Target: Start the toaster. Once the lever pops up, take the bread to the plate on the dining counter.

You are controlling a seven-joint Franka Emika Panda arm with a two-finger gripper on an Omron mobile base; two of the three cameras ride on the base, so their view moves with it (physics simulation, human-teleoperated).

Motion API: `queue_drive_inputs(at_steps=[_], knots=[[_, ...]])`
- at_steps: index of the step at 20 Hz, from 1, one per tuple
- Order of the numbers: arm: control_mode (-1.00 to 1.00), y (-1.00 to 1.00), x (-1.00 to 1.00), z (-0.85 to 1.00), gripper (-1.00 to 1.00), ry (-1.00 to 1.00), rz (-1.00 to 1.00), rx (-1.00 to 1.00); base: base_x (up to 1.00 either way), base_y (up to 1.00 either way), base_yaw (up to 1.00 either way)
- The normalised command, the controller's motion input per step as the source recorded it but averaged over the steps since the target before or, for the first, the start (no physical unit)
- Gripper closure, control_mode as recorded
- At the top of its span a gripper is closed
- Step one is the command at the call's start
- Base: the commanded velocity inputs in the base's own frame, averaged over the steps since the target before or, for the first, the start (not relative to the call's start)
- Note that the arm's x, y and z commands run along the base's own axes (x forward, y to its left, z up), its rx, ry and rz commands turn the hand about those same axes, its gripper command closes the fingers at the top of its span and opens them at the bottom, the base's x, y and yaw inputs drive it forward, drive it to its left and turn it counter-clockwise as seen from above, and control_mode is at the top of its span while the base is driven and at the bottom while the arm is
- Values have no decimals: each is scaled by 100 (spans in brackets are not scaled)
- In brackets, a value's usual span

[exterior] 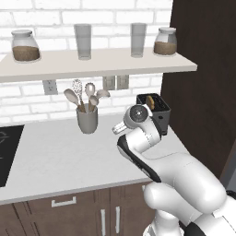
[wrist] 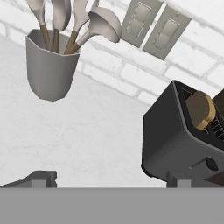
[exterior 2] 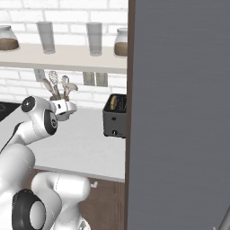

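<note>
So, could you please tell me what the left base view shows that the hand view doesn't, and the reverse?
Left base view alone: the shelf carrying two jars and two glasses, the cooktop at the left edge, and the cabinet fronts under the counter. Hand view alone: the open claw tips at the bottom. Both share the toaster with bread in its slot, the utensil cup, the wall outlets and the white counter.

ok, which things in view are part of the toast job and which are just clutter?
Job:
toaster
bread sitting in a toaster slot
gripper, open, short of the toaster

Clutter:
utensil cup
shelf jars
shelf glasses
wall switches
</note>
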Motion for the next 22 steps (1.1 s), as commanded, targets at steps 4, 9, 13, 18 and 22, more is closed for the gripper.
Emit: queue_drive_inputs(at_steps=[4,9,13,18,22], knots=[[-100,0,0,0,-100,0,0,0,0,0,0],[-100,0,0,0,-100,0,0,0,0,0,0],[-100,0,0,0,-100,0,0,0,0,0,0],[-100,0,0,0,-100,0,0,0,0,0,0],[-100,0,0,0,-100,0,0,0,0,0,0]])
